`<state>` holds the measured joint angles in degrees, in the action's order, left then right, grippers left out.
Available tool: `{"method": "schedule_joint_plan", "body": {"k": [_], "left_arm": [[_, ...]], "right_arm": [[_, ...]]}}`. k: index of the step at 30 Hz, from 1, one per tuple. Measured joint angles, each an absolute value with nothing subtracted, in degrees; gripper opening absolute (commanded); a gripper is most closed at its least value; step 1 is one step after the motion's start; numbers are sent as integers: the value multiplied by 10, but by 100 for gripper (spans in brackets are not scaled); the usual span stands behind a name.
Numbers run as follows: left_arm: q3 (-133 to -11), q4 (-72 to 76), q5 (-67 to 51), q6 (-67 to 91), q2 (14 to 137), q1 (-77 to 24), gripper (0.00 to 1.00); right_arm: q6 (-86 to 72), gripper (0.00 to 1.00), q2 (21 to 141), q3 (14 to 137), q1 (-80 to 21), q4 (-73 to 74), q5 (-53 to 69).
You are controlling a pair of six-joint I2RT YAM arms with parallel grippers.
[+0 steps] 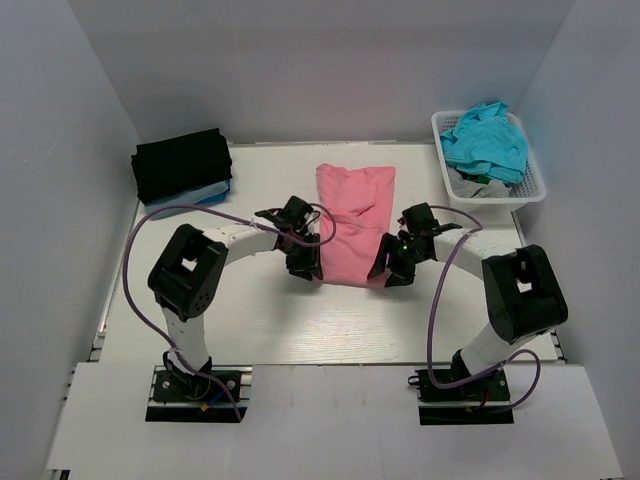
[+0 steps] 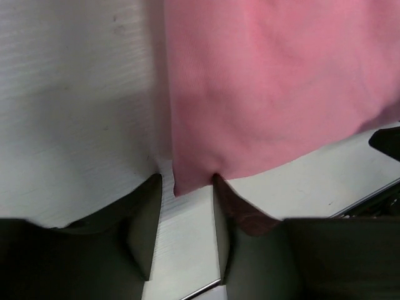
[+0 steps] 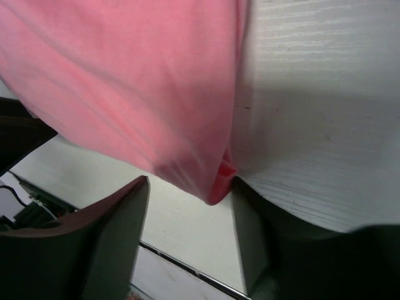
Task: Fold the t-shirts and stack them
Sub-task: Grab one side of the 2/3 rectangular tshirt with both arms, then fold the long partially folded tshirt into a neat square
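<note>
A salmon-pink t-shirt (image 1: 355, 225) lies folded into a long strip in the middle of the table. My left gripper (image 1: 303, 262) is at its near left corner. In the left wrist view the gripper (image 2: 186, 187) is open, with the corner of the pink shirt (image 2: 275, 94) lying between the fingertips. My right gripper (image 1: 390, 268) is at the near right corner. In the right wrist view it (image 3: 187, 190) is open, and the folded corner of the pink shirt (image 3: 125, 81) sits against the right finger (image 3: 250, 237). A folded black t-shirt (image 1: 182, 162) lies on a light blue one (image 1: 212, 190) at the back left.
A white lattice basket (image 1: 532, 185) stands at the back right with a crumpled teal t-shirt (image 1: 487, 140) and other cloth in it. White walls close in the left, right and back. Purple cables loop beside both arms.
</note>
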<state>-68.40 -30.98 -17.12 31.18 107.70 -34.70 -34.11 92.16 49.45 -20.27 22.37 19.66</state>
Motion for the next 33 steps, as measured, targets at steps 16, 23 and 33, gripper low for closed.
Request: {"method": "schedule_joint_plan", "body": {"k": [16,23,33], "left_arm": [[-651,-289,-184,324,1060,-363,0],[-635,-431,-209,324,893,-385,0],[-777,-606,-248,318,862,-382,0]], "right_arm": [[-342,0,907,485,-210,229,198],[-340,0,743,472,-227,359,258],[-340,0,691,546,-225,509,345]]}}
